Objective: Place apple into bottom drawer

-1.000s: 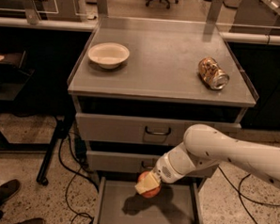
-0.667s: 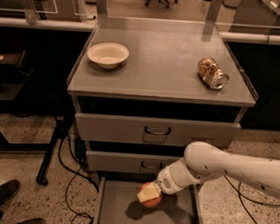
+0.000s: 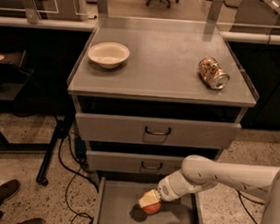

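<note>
Camera view: gripper (image 3: 149, 200) clamps the apple (image 3: 152, 209), seemingly just above bottom drawer (image 3: 118, 211) floor below it; lower gently, then release

A round cream bowl (image 3: 108, 54) and a crushed gold-brown soda can (image 3: 213, 73) (lying on its side) are carried by the flat grey metal cabinet top (image 3: 165, 77), well apart. The gripper (image 3: 149, 200) is seen low over the pulled-out bottom drawer (image 3: 117, 209), right on top of the small red-orange apple (image 3: 152, 209).
</note>
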Controlling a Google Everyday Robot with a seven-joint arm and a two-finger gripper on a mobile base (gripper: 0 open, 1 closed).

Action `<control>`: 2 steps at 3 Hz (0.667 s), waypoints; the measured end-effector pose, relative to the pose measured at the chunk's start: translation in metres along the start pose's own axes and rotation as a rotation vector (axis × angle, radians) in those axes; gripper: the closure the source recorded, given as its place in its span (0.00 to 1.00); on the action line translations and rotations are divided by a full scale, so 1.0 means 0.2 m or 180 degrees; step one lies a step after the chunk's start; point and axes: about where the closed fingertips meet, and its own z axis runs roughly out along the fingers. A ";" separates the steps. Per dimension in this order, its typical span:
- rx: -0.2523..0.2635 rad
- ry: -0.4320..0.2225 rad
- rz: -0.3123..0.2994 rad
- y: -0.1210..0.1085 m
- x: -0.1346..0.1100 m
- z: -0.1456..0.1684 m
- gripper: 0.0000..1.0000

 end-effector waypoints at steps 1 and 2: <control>-0.0001 -0.0001 0.0001 0.00 0.00 0.00 1.00; -0.0156 -0.0164 0.0235 -0.03 0.04 0.14 1.00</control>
